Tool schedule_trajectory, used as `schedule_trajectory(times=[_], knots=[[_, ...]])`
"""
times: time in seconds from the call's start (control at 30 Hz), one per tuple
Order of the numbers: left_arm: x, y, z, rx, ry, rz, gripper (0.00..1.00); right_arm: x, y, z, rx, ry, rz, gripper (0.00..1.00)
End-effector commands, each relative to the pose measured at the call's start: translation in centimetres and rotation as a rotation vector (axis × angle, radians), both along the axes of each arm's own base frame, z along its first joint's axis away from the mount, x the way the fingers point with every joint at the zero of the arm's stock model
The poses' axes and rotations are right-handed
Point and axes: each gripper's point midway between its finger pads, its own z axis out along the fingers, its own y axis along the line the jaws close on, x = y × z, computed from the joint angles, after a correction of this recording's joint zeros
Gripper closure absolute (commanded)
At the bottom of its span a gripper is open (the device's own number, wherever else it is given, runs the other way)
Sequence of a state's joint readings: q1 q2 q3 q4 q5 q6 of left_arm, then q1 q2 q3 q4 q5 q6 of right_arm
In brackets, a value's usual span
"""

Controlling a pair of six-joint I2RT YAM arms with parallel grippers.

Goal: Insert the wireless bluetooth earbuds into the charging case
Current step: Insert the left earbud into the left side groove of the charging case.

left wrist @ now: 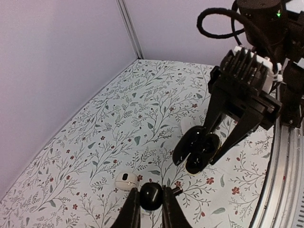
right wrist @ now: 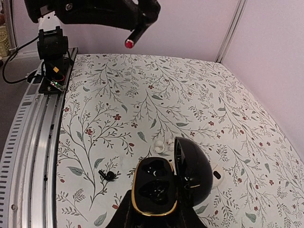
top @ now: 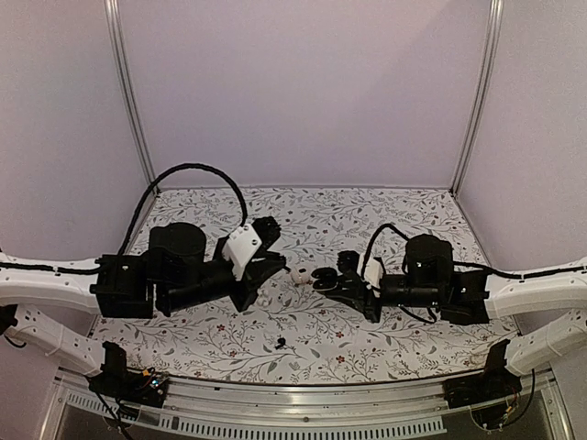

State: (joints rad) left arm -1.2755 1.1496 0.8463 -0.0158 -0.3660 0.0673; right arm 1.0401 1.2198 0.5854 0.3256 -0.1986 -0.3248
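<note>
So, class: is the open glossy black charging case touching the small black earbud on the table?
Apart. The right wrist view shows floral cloth between the glossy black charging case and the small black earbud.

Lilac walls [top: 303, 92], floral tbl cover [top: 404, 215]

Left arm [top: 55, 284] and right arm [top: 541, 289] — white links, black cylindrical joints, black cables [top: 197, 170] looping overhead; left hand [left wrist: 151, 197] and right hand [right wrist: 154, 212] are black.
</note>
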Motion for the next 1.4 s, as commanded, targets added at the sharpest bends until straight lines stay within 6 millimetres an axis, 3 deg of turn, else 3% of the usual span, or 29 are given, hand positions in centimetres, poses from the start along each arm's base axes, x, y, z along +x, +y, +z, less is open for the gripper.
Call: schedule_trajectory(times=[0.0, 0.33, 0.77, 1.37], knots=[[0.1, -0.3, 0.3, 0.026, -0.070, 0.038, 0.88, -0.6, 1.3, 0.1, 0.009, 0.112, 0.031, 1.00], [-0.8, -2.1, -0.7, 0.098, -0.109, 0.022, 0.88, -1.9, 1.9, 0.8, 0.056, 0.277, 0.097, 1.00], [-2.2, -4.2, -2.4, 0.195, -0.157, -0.018, 0.89, -2.3, 1.5, 0.9, 0.076, 0.328, 0.133, 1.00], [-2.1, -4.6, -5.0, 0.326, -0.200, -0.005, 0.90, -2.6, 1.1, 1.1, 0.091, 0.353, 0.153, 1.00]])
